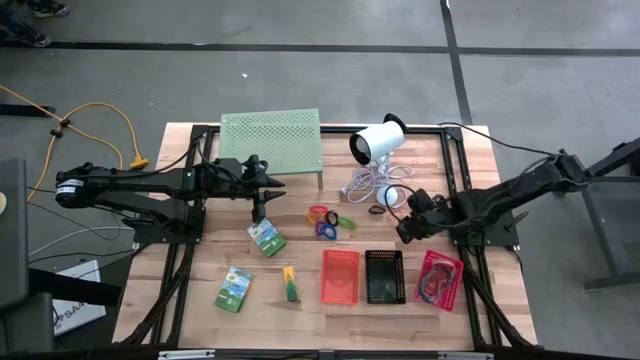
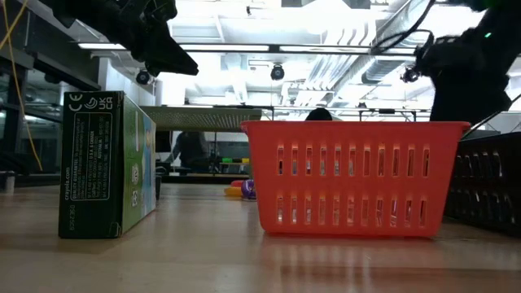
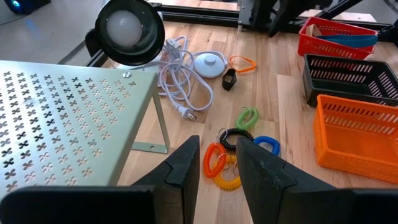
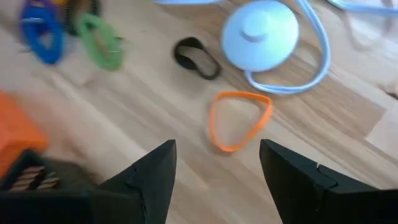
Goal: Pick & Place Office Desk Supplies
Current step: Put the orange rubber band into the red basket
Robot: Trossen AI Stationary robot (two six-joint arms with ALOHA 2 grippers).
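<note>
The orange rubber band (image 4: 239,120) lies flat on the bare wood toward the table's far edge, just in front of my right gripper (image 4: 217,171), whose fingers stand about half open with nothing between them. The loop sits straight ahead in the gap between them, its longer axis running roughly across the line of approach; beside it lie a small black band (image 4: 196,58) and the round white puck (image 4: 260,33) of the lamp cable.

The right arm is clearly the nearer one. My left gripper (image 3: 214,171) hovers well apart from that band, over the table's left half just beside the pale-green perforated stand (image 1: 270,135), fingers about a quarter parted and empty, looking toward the cluster of coiled loops (image 3: 235,146).

The red basket (image 1: 340,275), black basket (image 1: 384,276) and pink basket (image 1: 440,279) stand in a row along the near edge. On the green pack (image 2: 106,163), seen from table height, I read a CE mark and what may be "crayola.com"; the rest is too small.
</note>
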